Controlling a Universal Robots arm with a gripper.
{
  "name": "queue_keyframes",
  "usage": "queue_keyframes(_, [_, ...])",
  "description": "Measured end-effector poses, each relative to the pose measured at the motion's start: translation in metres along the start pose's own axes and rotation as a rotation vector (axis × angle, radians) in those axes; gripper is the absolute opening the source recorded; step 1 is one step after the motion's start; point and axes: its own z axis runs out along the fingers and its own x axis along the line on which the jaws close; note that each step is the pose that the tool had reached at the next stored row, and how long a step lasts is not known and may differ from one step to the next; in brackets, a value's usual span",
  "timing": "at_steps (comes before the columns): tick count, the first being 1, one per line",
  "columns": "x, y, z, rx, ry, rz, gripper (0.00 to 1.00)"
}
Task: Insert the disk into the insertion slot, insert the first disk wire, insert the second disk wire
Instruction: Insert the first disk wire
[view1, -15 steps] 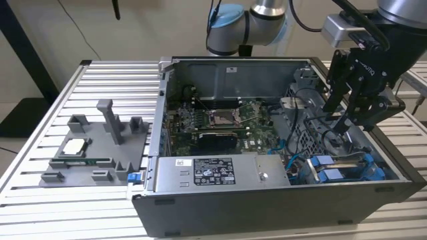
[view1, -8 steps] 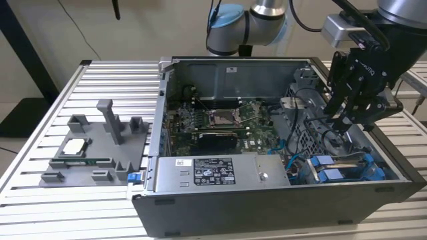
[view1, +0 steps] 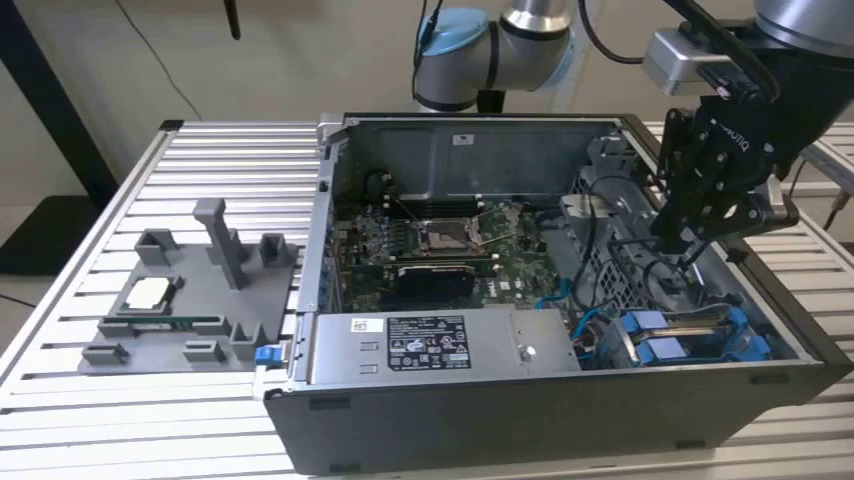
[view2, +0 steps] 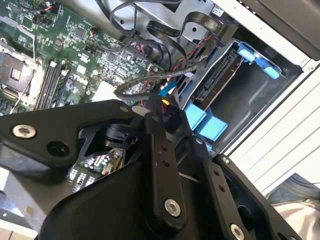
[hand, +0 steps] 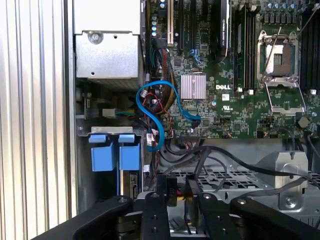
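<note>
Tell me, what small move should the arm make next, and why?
Probably ease the wire plug toward the disk, as a guess. The gripper seems shut on a black wire plug above the case floor, while the disk already lies in its slot behind the blue tabs, apart from the plug.

light soft, even | computer case (view1: 534, 420) interior shadowed | table slats (view1: 227, 160) bright
</note>
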Motion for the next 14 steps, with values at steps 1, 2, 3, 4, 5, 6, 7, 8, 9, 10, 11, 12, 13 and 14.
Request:
queue_keyframes(1, [0.0000, 0.0000, 0.0000, 0.0000, 0.0000, 0.000, 0.28])
queue_keyframes(2, [0.0000, 0.0000, 0.0000, 0.0000, 0.0000, 0.000, 0.28])
queue_keyframes(3, [0.0000, 0.0000, 0.0000, 0.0001, 0.0000, 0.000, 0.28])
queue_keyframes(4, [0.0000, 0.0000, 0.0000, 0.0001, 0.0000, 0.000, 0.26])
queue_keyframes(5, [0.0000, 0.0000, 0.0000, 0.0002, 0.0000, 0.000, 0.20])
queue_keyframes(6, [0.0000, 0.0000, 0.0000, 0.0002, 0.0000, 0.000, 0.19])
queue_keyframes(7, [0.0000, 0.0000, 0.0000, 0.0002, 0.0000, 0.000, 0.19])
queue_keyframes(8, [0.0000, 0.0000, 0.0000, 0.0003, 0.0000, 0.000, 0.19])
queue_keyframes(9, [0.0000, 0.0000, 0.0000, 0.0003, 0.0000, 0.000, 0.19])
queue_keyframes(10, [0.0000, 0.0000, 0.0000, 0.0003, 0.0000, 0.000, 0.19])
queue_keyframes(11, [0.0000, 0.0000, 0.0000, 0.0001, 0.0000, 0.000, 0.19])
queue_keyframes(12, [0.0000, 0.0000, 0.0000, -0.0002, 0.0000, 0.000, 0.19])
queue_keyframes(13, [0.0000, 0.0000, 0.0001, -0.0002, 0.0001, 0.000, 0.19])
queue_keyframes(14, [0.0000, 0.0000, 0.0002, -0.0002, 0.0002, 0.000, 0.19])
